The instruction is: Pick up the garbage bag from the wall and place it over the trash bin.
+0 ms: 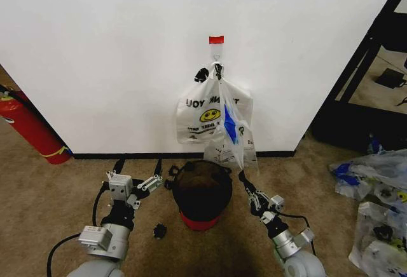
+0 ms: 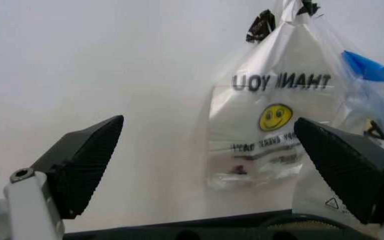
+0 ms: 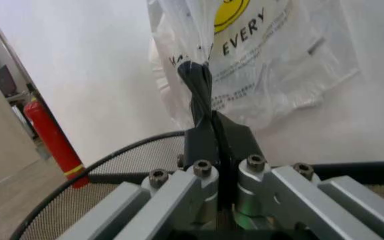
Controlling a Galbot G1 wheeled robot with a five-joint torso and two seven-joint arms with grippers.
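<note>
Pick step in hand: garbage bag [image 1: 233, 131] hangs from the hook [image 1: 217, 56] on the wall [image 1: 102, 48], above the trash bin [image 1: 201, 191]. Right gripper [image 3: 209, 122] is clamped on a twisted bag edge (probably the lower corner); left gripper [image 2: 209, 165] is spread wide, empty. Next likely needs unhooking the handles.

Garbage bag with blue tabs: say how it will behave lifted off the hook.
Likely floppy: the garbage bag hangs in loose folds from the hook. Probably light: you can see through it. It may drag the other bag, which overlaps it. The right gripper is at its lower edge; the left gripper hovers beside the bin.
</note>
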